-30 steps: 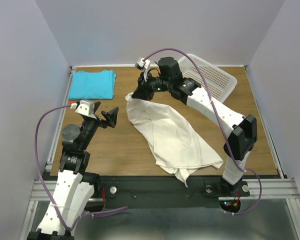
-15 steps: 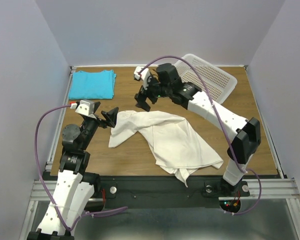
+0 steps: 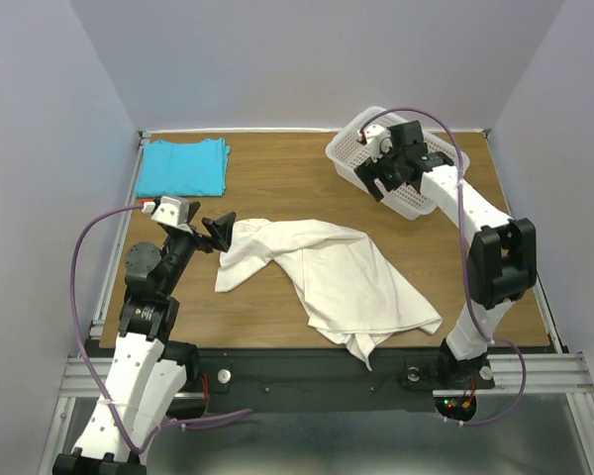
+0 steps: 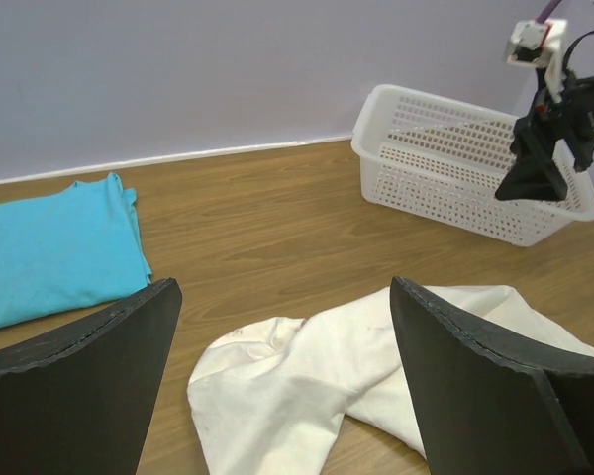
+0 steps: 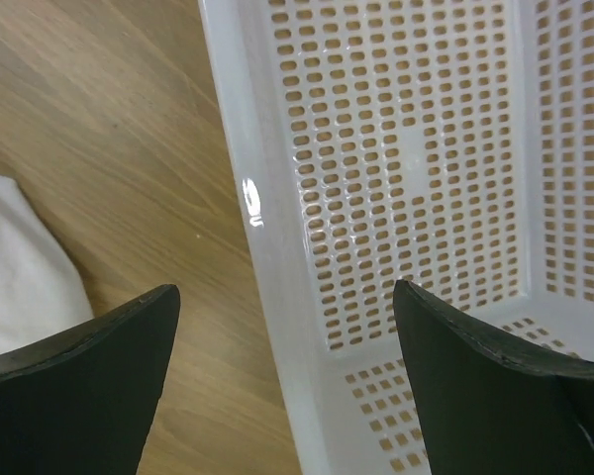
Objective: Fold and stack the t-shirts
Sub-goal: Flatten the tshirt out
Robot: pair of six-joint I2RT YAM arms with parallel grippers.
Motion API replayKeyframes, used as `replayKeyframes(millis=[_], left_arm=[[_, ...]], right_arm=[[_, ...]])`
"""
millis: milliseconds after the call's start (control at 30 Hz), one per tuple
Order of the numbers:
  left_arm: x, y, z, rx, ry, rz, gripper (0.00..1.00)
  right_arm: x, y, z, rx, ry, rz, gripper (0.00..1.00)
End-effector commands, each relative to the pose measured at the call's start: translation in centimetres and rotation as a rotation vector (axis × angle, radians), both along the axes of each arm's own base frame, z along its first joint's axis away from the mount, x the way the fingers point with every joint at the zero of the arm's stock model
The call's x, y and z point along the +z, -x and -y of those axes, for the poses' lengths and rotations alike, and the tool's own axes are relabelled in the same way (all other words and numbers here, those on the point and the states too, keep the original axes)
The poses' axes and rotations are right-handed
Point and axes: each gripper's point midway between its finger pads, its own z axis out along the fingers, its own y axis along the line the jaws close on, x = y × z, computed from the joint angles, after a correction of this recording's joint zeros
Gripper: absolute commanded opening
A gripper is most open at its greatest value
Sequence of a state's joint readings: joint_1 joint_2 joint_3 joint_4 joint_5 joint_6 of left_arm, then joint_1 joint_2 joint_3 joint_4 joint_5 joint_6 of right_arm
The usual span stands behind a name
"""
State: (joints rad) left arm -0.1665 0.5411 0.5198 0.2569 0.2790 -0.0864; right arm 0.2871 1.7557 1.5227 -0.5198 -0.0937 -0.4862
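**Cream shirt rumpled mid-table, both claws empty**

Cream t-shirt (image 3: 332, 272) lies unfolded in the middle of the wooden table (image 3: 277, 183). It is a loose, creased heap: one bunched end reaches toward the left side, a broad panel spreads toward the near right, and a small twisted tail hangs by the near edge. Neither sleeves nor collar can be made out. The turquoise t-shirt (image 3: 183, 166) sits at the far left corner, already folded into a neat flat rectangle, well apart from the cream one.

The left gripper (image 3: 219, 234) hovers just beside the bunched end, fingers spread wide, holding nothing. The right gripper (image 3: 374, 180) hangs over the near wall of the white perforated basket (image 3: 431, 148) at the far right, fingers also spread, nothing between them.

The step in hand looks like grasping the white basket. To lay the cream shirt flat, each claw should probably pinch a single layer at an opposite edge and draw the cloth taut. The soft fabric will likely drag and re-bunch if grabbed in a clump.
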Motion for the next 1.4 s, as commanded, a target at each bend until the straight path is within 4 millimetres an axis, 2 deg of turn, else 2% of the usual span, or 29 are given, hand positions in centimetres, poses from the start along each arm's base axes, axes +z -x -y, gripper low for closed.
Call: replayKeyframes(millis=[0,33,200,300,333,400,433,500,533,567,767,833,867,933,1100,1133,1233,1267,1367], left_arm=[[1.3,0.0,0.0,-0.001,-0.001,0.048,0.98],[1.4,0.0,-0.1,0.002,-0.003,0.052,0.98],[1.5,0.1,-0.1,0.007,-0.002,0.058,0.98],[1.5,0.0,-0.1,0.004,-0.004,0.056,0.98],[1.3,-0.1,-0.1,0.006,-0.006,0.052,0.98],[1.3,-0.1,0.0,0.003,-0.007,0.051,0.98],[1.4,-0.1,0.0,0.003,-0.006,0.052,0.98],[1.4,0.0,-0.1,0.003,-0.006,0.054,0.98],[1.5,0.0,-0.1,0.003,-0.006,0.057,0.98],[1.5,0.0,0.0,0.001,-0.006,0.057,0.98],[1.6,0.1,0.2,-0.011,-0.006,0.06,0.98],[1.5,0.1,0.2,-0.014,-0.005,0.059,0.98],[1.6,0.2,0.3,-0.019,-0.005,0.061,0.98],[1.6,0.2,0.3,-0.02,-0.005,0.061,0.98],[1.5,0.2,0.2,-0.016,-0.005,0.061,0.98],[1.5,0.2,0.2,-0.014,-0.004,0.061,0.98],[1.5,0.1,0.3,-0.019,-0.006,0.06,0.98],[1.4,0.1,0.3,-0.02,-0.006,0.056,0.98],[1.3,0.1,0.4,-0.022,-0.006,0.055,0.98]], right_arm=[[-2.1,-1.8,0.3,-0.038,0.025,-0.044,0.93],[-3.4,-2.1,0.3,-0.037,0.025,-0.071,0.92],[-5.3,-3.1,-0.4,-0.029,0.014,-0.106,0.89],[-7.3,-4.1,1.1,-0.091,0.061,-0.127,0.81],[-7.3,-4.6,1.7,-0.132,0.058,-0.126,0.71],[-8.0,-5.2,2.8,-0.178,0.045,-0.142,0.57],[-8.0,-5.3,3.2,-0.195,0.036,-0.142,0.41],[-7.9,-5.5,4.0,-0.24,0.008,-0.141,0.25],[-7.9,-5.4,4.9,-0.27,-0.005,-0.145,0.1],[-7.8,-5.5,5.2,-0.287,-0.016,-0.139,0.02],[-6.8,-5.6,9.5,-0.552,-0.073,-0.098,0.01],[-6.3,-6.1,10.3,-0.605,-0.061,-0.069,0.01],[-6.8,-6.5,11.3,-0.664,-0.043,-0.06,0.01],[-6.1,-7.7,13.0,-0.733,-0.061,-0.031,0.01],[-6.5,-9.8,15.9,-0.786,-0.113,-0.025,0.01],[-5.8,-10.4,16.2,-0.791,-0.115,-0.006,0.01],[-6.3,-11.0,17.1,-0.797,-0.097,-0.003,0.04],[-6.3,-11.3,18.2,-0.81,-0.097,0.001,0.05],[-6.1,-11.7,18.8,-0.801,-0.094,0.006,0.09]])
